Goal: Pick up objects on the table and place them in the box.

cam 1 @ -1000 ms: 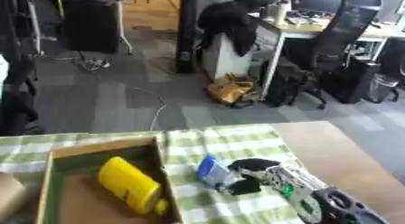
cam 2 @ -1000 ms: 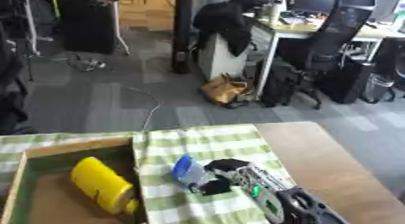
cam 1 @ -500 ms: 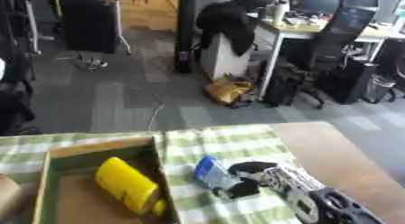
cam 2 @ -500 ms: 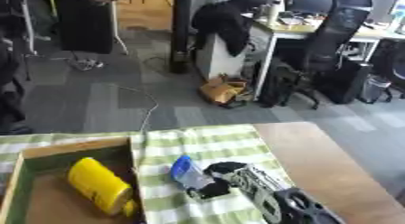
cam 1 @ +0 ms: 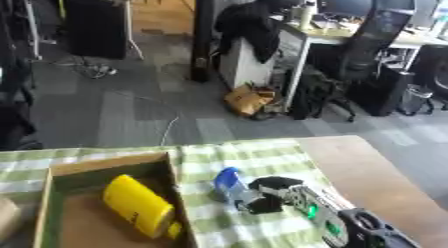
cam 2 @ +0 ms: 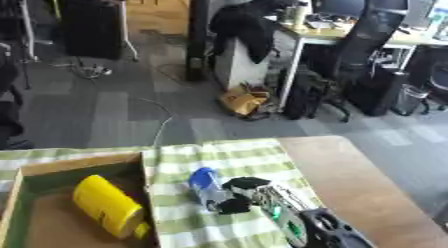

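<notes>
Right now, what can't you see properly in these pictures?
- Blue-capped object: the right hand lies open at it, hiding its lower part; what it is stays unclear.
- Box: near end cut off by both views' bottom edge.
- Yellow container: label blurred.
- Left hand: in neither view.

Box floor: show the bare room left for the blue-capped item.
Inside the box, bare brown floor lies left of the yellow container, along the left wall. The right side is crowded by the container. The right robot hand is open at the blue-capped bottle.
</notes>
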Available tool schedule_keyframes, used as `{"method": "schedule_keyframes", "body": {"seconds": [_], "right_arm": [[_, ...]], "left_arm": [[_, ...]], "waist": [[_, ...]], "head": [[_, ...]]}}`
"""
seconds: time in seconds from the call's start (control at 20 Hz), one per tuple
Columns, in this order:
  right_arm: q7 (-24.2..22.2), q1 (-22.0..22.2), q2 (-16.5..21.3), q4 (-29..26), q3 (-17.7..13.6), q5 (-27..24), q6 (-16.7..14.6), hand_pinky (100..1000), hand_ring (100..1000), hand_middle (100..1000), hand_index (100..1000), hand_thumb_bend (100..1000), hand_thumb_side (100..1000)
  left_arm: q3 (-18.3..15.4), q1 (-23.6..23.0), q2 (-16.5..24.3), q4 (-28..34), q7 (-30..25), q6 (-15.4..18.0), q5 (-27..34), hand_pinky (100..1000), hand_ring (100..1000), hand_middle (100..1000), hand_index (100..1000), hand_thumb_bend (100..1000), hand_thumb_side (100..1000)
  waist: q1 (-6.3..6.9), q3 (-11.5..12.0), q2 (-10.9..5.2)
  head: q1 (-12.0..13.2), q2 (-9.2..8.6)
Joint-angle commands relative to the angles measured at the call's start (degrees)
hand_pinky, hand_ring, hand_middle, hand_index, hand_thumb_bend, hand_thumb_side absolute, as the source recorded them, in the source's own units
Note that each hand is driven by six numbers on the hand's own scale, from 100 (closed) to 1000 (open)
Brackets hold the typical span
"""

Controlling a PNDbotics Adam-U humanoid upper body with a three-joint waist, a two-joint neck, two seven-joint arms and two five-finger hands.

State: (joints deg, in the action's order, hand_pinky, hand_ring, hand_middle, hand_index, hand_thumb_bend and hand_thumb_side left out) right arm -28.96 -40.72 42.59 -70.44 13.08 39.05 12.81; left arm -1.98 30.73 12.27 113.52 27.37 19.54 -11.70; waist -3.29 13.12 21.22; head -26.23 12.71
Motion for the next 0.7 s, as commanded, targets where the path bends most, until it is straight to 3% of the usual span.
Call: {"method": "schedule_keyframes", "body": {"seconds": [0.05, 0.35, 0.55, 0.7], "right_arm": [[1.0, -1.2, 1.1, 0.0, -0.5, -2.8, 1.7, 1000, 1000, 1000, 1000, 222, 1000], [1.3, -1.3, 1.0, -0.1, -0.1, -4.1, 4.0, 1000, 1000, 1000, 1000, 205, 1000], [2.1, -1.3, 0.9, -0.2, 0.0, -4.0, 5.3, 1000, 1000, 1000, 1000, 143, 1000], [2.4, -1.4, 0.9, -0.4, 0.3, -3.8, 5.9, 1000, 1000, 891, 1000, 123, 1000]], "left_arm": [[0.1, 1.0, 0.4, 1.1, -0.1, 0.0, -0.5, 926, 966, 936, 966, 100, 1000], [0.1, 1.2, 0.2, 1.1, 0.0, 0.1, -0.4, 925, 966, 935, 965, 100, 1000], [0.1, 1.3, 0.1, 1.1, -0.1, 0.1, -0.4, 926, 966, 935, 965, 100, 1000], [0.0, 1.3, 0.1, 1.1, -0.1, 0.1, -0.4, 926, 966, 935, 965, 100, 1000]], "waist": [[-0.05, 0.2, -1.4], [-0.38, 0.3, -1.39], [-0.45, 0.4, -1.26], [-0.44, 0.4, -1.18]], "head": [[-0.4, -0.75], [-0.8, -0.97], [-0.9, -0.91], [-1.0, -0.8]]}}
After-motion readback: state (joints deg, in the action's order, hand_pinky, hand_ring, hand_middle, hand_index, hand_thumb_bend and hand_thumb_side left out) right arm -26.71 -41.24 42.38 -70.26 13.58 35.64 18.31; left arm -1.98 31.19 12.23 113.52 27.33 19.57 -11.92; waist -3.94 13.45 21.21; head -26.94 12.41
